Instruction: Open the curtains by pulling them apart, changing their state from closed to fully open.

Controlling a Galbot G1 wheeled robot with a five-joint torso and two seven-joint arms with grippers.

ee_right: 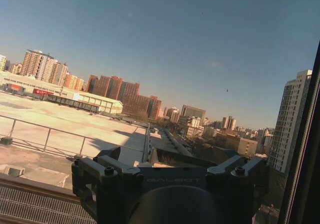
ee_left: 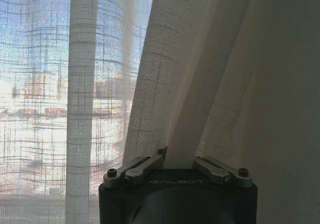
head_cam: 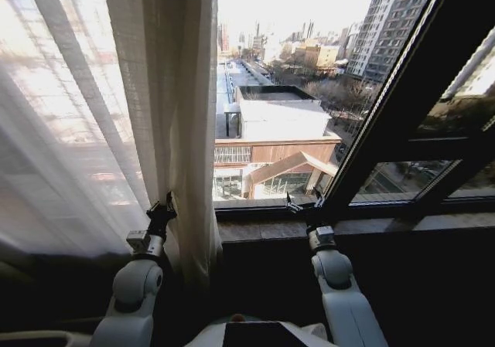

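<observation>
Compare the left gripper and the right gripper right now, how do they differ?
The left gripper is closed on a fold of the curtain; the right gripper is open and holds nothing. The left gripper is pressed into the fabric, while the right gripper faces bare window glass near the sill. Both are raised to about the same height.
</observation>
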